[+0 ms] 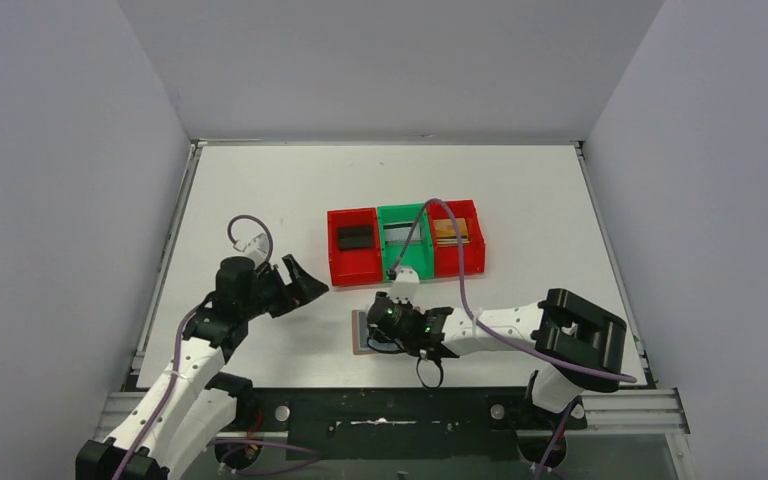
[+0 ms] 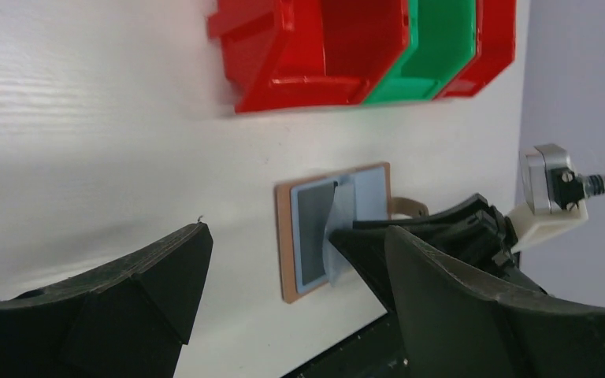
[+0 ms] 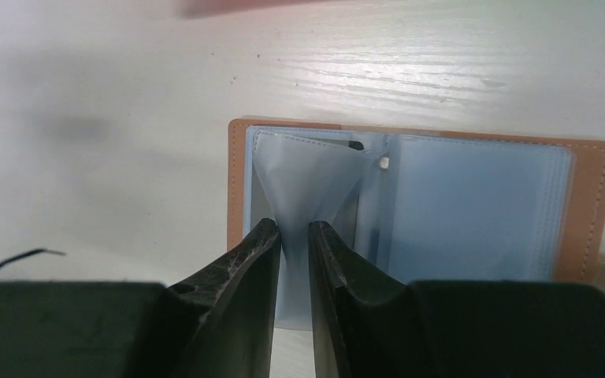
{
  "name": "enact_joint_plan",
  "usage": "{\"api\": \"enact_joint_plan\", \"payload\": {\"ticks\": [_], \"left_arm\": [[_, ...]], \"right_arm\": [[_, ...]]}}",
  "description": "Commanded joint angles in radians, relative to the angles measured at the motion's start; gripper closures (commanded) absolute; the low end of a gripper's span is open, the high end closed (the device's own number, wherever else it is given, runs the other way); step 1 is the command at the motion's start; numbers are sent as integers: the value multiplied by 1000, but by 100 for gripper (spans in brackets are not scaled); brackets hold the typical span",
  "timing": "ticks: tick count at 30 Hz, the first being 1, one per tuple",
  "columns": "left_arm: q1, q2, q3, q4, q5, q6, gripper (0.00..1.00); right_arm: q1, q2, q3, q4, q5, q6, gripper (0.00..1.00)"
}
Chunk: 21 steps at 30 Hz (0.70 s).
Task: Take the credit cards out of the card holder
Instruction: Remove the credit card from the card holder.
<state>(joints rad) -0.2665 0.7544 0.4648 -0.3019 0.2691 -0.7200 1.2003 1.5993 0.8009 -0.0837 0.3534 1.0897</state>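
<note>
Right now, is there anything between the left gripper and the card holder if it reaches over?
Nothing visible does: only table surface lies between the open left gripper and the card holder. The right gripper is on the holder, though, shut on a translucent sleeve, so the left would work close beside it.

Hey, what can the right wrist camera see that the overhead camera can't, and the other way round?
Only the right wrist view: the right gripper pinched shut on a pale blue plastic sleeve, holding it raised off the open card holder. Only the overhead view: the red and green bins, a black card and a tan card lying in them, and the left gripper, open, to the holder's left. Both: the card holder lying open on the white table with the right gripper at it.
</note>
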Motion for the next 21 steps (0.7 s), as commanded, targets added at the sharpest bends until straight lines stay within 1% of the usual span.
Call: {"api": "enact_joint_plan", "payload": {"ticks": [1,3,6,8,11,13,18,21], "left_arm": [[-7,37,-65,266,280,-126,19],[-26,65,-84,303,312,-139,19],[-74,99,-110,365,302,-167,19],[-125,126,-122,405,273,-187,20],[-201,171,-115,423,212,-198,22],[-233,200,-120,441,176,-217,23],[-279,264,-155,540,138,-274,31],[-299,296,-161,562,110,-292,37]], "right_arm": [[-21,-74,-89,236,-45,21,79],[-32,-92,-122,280,-58,29,79],[-41,-111,-160,333,-74,30,79],[-43,-120,-176,358,-81,24,79],[-42,-122,-187,374,-85,25,79],[-42,-120,-189,380,-90,23,79],[-42,-108,-190,399,-105,23,80],[-43,-109,-195,402,-101,23,79]]}}
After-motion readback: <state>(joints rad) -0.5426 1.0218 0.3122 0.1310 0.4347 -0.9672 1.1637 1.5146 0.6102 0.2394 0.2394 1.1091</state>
